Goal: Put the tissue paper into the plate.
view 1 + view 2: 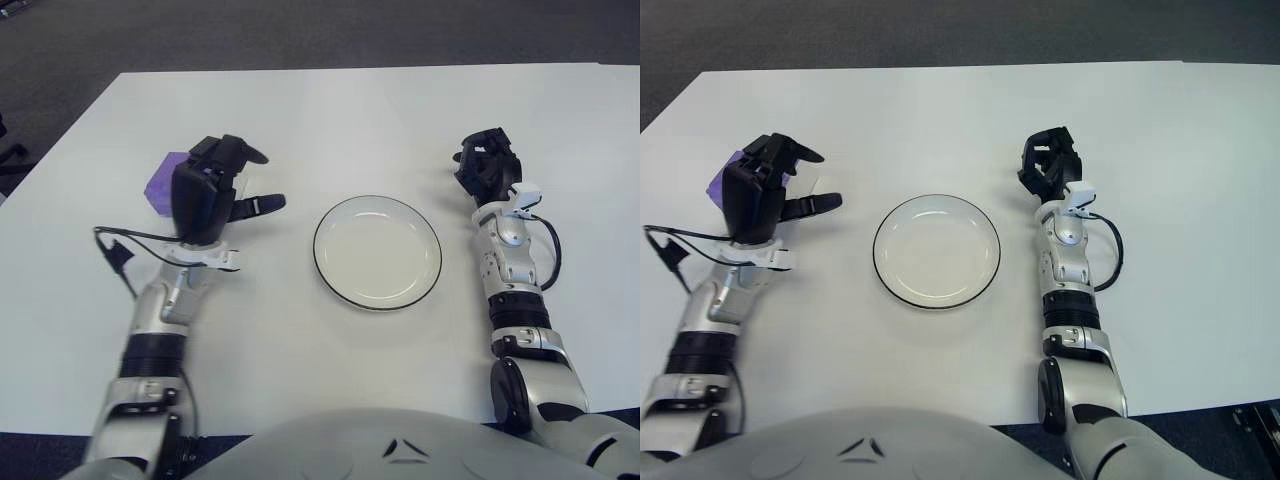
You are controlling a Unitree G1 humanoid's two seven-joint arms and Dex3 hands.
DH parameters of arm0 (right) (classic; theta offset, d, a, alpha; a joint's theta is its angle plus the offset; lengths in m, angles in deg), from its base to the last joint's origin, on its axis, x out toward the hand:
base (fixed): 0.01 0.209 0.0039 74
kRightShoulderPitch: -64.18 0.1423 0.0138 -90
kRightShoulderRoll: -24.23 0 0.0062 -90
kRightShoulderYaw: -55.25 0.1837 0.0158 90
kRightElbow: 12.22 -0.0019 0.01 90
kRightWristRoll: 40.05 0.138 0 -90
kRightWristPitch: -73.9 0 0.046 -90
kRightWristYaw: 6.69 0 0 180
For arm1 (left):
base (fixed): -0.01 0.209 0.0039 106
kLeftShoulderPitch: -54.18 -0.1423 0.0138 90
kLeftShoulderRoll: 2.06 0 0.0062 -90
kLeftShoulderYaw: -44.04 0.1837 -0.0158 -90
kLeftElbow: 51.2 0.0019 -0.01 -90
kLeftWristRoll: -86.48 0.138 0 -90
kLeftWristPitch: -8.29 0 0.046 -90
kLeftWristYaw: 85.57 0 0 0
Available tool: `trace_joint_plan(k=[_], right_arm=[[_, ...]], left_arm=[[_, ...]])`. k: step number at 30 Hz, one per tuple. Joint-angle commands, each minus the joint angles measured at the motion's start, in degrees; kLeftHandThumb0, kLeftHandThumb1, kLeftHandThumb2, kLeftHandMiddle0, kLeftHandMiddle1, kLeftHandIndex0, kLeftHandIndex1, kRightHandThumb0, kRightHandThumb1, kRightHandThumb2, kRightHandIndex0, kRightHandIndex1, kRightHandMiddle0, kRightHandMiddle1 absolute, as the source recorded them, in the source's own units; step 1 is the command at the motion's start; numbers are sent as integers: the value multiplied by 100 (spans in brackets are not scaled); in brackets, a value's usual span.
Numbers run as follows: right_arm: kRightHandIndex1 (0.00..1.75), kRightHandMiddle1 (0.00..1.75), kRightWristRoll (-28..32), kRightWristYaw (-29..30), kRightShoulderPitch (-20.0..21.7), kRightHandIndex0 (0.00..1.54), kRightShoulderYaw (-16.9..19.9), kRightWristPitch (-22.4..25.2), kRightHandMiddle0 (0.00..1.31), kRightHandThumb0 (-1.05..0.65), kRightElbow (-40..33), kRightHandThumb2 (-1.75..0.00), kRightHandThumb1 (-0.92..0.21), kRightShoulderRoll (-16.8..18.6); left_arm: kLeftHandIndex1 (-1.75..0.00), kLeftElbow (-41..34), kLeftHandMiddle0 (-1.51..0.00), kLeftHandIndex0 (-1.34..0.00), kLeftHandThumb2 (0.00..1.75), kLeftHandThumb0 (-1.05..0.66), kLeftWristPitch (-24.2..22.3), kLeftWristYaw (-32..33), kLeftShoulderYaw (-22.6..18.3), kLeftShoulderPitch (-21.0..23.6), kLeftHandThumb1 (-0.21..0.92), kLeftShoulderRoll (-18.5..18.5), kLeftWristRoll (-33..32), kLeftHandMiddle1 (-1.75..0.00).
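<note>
A purple tissue pack (158,181) lies on the white table (350,110), left of centre. My left hand (252,180) hovers over the pack's right side and hides most of it. Its fingers are only slightly spread and hold nothing, with the thumb pointing right toward the plate. I cannot tell whether the palm touches the pack. The white plate (377,255) with a dark rim sits at the table's centre with nothing on it. My right hand (487,168) shows to the right of the plate, idle, with loosely bent fingers and nothing in it.
A black cable (118,246) loops out from my left wrist over the table on the left. Dark carpet lies beyond the table's far edge.
</note>
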Motion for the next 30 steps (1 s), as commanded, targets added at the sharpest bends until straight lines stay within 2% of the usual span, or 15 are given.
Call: trace_joint_plan(k=[1, 3, 4, 5, 7, 10, 12, 15, 23, 27, 30], right_arm=[[175, 175, 9, -44, -435, 77, 1, 50, 34, -38, 230, -82, -69, 201], [175, 175, 17, -62, -429, 77, 3, 51, 34, -38, 244, -82, -69, 197], [175, 175, 21, -70, -426, 77, 4, 51, 34, -38, 251, -82, -69, 195], [175, 175, 24, -77, -423, 77, 4, 50, 34, -38, 258, -82, -69, 193], [175, 175, 26, -92, -417, 77, 8, 42, 34, -38, 282, -82, -69, 191], [175, 175, 25, -114, -404, 78, 17, 28, 34, -38, 322, -82, -69, 188], [175, 175, 25, -128, -394, 78, 22, 25, 34, -38, 342, -82, -69, 184], [175, 175, 29, -152, -383, 78, 26, 32, 34, -38, 363, -82, -69, 177], [175, 175, 35, -210, -377, 78, 31, 62, 34, -38, 380, -82, -69, 163], [175, 175, 33, -228, -376, 78, 35, 65, 34, -38, 387, -82, -69, 158], [175, 175, 33, -240, -376, 78, 35, 77, 34, -38, 384, -82, -69, 154]], left_arm=[[-141, 78, -70, -52, 22, -36, -382, 4, 69, 37, 92, -336, 125, -145], [-142, 66, -67, -51, 23, -36, -624, -147, 102, 11, 92, -505, 157, -122], [-117, 59, -65, -49, 20, -44, -726, -205, 123, 1, 92, -580, 166, -105], [-106, 93, -66, -50, 19, -46, -759, -323, 148, 17, 92, -711, 138, -96], [-68, 207, -69, -55, 17, -55, -752, -481, 222, 90, 92, -965, 63, -63], [-37, 367, -71, -59, 16, -61, -668, -618, 313, 211, 92, -1314, -31, -28], [-27, 412, -69, -58, 16, -65, -648, -710, 356, 253, 92, -1508, -74, -16], [-18, 433, -62, -56, 18, -70, -758, -877, 427, 283, 92, -1667, -108, -6], [-9, 949, -43, -48, 31, -86, -974, -1094, 664, 575, 92, -1885, -248, 0], [-5, 1308, -34, -43, 38, -93, -915, -1059, 806, 749, 92, -1966, -327, 0], [-2, 1659, -24, -37, 39, -96, -736, -1267, 937, 921, 92, -2033, -536, 0]])
